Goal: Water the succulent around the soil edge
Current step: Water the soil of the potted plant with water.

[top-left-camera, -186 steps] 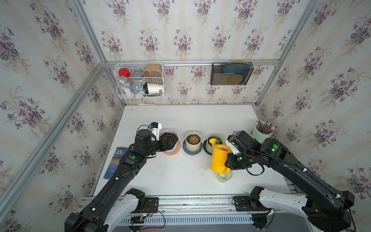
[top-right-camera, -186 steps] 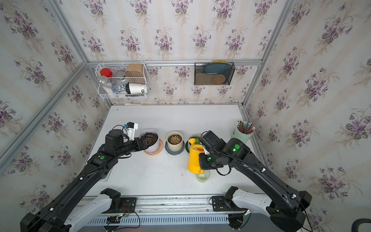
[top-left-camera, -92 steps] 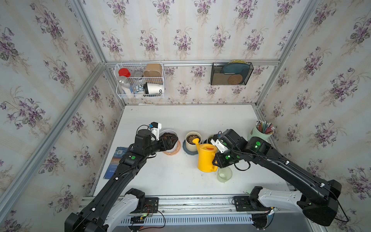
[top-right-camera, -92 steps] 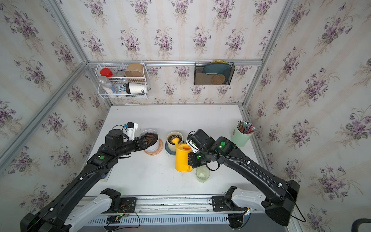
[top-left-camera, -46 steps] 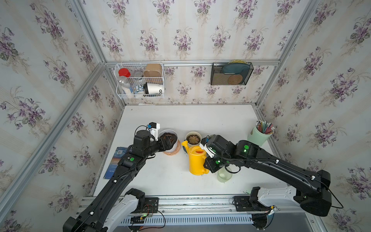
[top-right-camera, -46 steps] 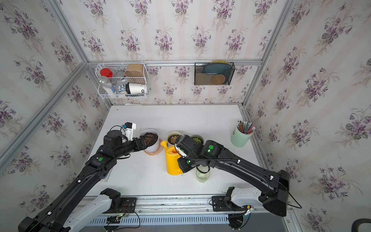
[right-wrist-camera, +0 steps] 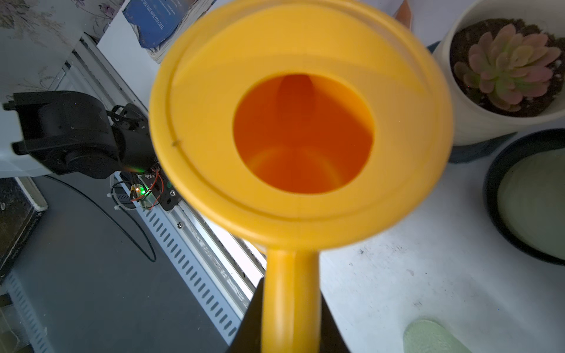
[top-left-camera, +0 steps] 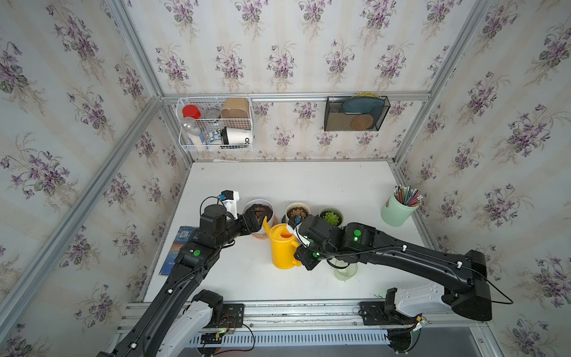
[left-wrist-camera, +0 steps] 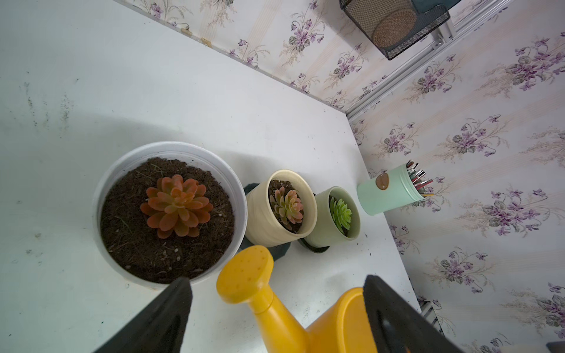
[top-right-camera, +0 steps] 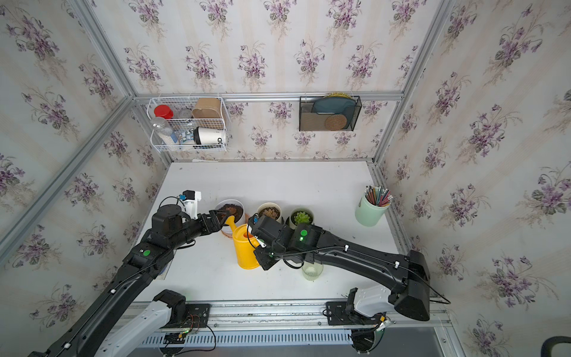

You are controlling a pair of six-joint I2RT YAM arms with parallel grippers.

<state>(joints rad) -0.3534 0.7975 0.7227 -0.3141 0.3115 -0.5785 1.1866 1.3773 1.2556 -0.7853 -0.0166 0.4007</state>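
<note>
An orange-red succulent grows in dark soil in a white pot at the left of a row of pots. An upright yellow watering can stands just in front of that pot, its rose close to the pot's near rim. My right gripper is shut on the can's handle. In both top views my left gripper is open beside the white pot. In the left wrist view the can's spout shows between the open fingers, untouched.
A pink succulent in a cream pot and a green one in a green pot stand to the right. A clear glass sits under my right arm. A mint pencil cup is far right, a blue booklet left.
My right arm has carried the watering can leftward, from in front of the green pot to in front of the white pot. The left arm has barely moved.
</note>
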